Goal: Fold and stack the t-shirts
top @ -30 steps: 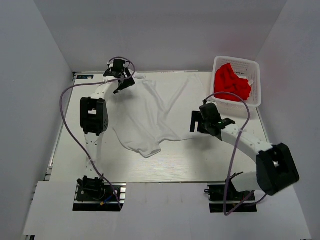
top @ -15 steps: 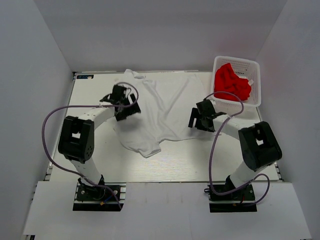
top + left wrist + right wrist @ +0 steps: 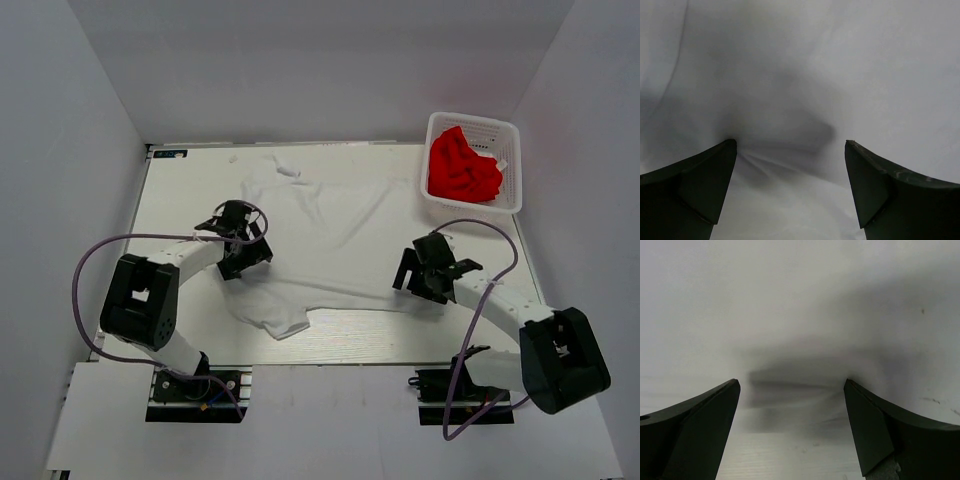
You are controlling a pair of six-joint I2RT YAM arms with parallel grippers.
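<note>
A white t-shirt lies spread over the middle of the table, with a small tag or mark near its far collar. My left gripper is low over the shirt's left side, open. In the left wrist view its dark fingers straddle wrinkled white cloth, holding nothing. My right gripper is open at the shirt's near right edge. In the right wrist view cloth lies ahead of the gripper and bare table beneath it. The red t-shirt sits bunched in the basket.
The white lattice basket stands at the far right corner of the table. White walls close in the table on the left, back and right. Purple cables loop off both arms. The pale wooden tabletop shows around the shirt.
My left gripper has come from the far left corner down to the shirt's left side. The right gripper has moved nearer, to the shirt's right edge. The shirt now lies flatter and wider.
</note>
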